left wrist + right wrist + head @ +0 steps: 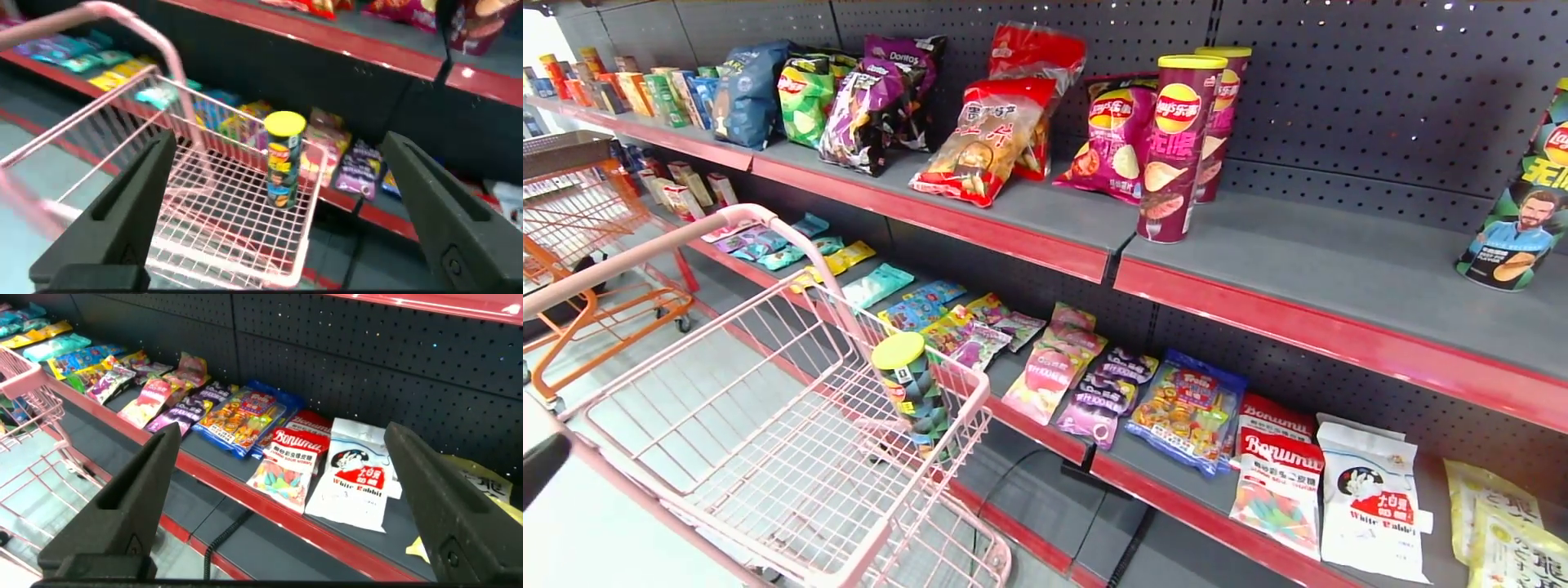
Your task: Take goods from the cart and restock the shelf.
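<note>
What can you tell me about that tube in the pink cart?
The tube is a tall round chip can with a flat yellow lid and a dark green patterned body bearing a red-and-yellow logo. It stands upright, closed, on the wire floor of the pink cart, in the corner nearest the shelf.

Bright, even lighting is recorded. Glints are seen on the pegboard (1380, 90). The lower shelf (1176, 502) is shaded beneath the upper shelf (1339, 269).
</note>
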Tool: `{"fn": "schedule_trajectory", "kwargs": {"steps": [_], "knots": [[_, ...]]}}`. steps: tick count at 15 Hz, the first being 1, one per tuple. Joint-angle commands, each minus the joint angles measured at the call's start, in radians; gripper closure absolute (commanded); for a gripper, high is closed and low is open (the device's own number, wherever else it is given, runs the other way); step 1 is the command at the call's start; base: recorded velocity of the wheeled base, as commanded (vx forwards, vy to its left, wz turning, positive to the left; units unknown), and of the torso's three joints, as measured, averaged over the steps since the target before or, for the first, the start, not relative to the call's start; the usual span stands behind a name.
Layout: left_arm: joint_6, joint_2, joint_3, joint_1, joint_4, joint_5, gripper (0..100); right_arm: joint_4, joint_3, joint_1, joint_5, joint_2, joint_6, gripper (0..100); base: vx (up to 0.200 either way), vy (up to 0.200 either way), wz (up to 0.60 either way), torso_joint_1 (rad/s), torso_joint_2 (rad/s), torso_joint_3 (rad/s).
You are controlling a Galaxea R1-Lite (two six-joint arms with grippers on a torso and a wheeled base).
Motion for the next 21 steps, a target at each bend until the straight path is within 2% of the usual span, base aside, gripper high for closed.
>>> {"fn": "schedule_trajectory", "kwargs": {"steps": [1,3,4,6,7,8,9,10,19,21], "knots": [[0.101,0.641,0.024,-0.011,-0.403,-0.154,0,0.000,0.000,0.000,0.001,0.000,0.001,0,0.000,0.000,0.00,0.000,0.00,0.000],[0.103,0.834,0.086,-0.006,-0.569,-0.185,0,0.000,0.000,0.000,-0.001,0.000,0.000,0,0.000,0.000,0.00,0.000,0.00,0.000],[0.103,0.889,0.087,0.001,-0.604,-0.192,0,0.000,0.000,0.000,-0.001,0.000,0.000,0,0.000,0.000,0.00,0.000,0.00,0.000],[0.104,1.000,0.075,0.009,-0.684,-0.271,0,0.000,0.000,0.000,-0.001,0.000,0.000,0,0.000,0.000,0.00,0.000,0.00,0.000],[0.104,1.000,0.075,0.009,-0.684,-0.271,0,0.000,0.000,0.000,-0.001,0.000,0.000,0,0.000,0.000,0.00,0.000,0.00,0.000],[0.150,1.093,0.075,0.009,-0.722,-0.338,0,0.000,0.000,0.000,-0.001,0.000,0.000,0,0.000,0.000,0.00,0.000,0.00,0.000],[0.173,1.132,0.072,0.015,-0.722,-0.341,0,0.000,0.000,0.000,-0.001,0.000,0.000,0,0.000,0.000,0.00,0.000,0.00,0.000],[0.177,1.169,0.072,0.021,-0.730,-0.347,0,0.000,0.000,0.000,-0.001,0.000,0.000,0,0.000,0.000,0.00,0.000,0.00,0.000],[0.178,1.448,0.021,0.028,-1.041,-0.364,0,-0.002,0.000,0.000,-0.001,0.000,0.003,0,0.000,0.000,0.00,0.000,0.00,0.000],[0.181,1.506,0.015,0.014,-1.116,-0.400,0,-0.002,0.000,0.000,-0.001,0.000,0.001,0,0.000,0.000,0.00,0.000,0.00,0.000]]}}
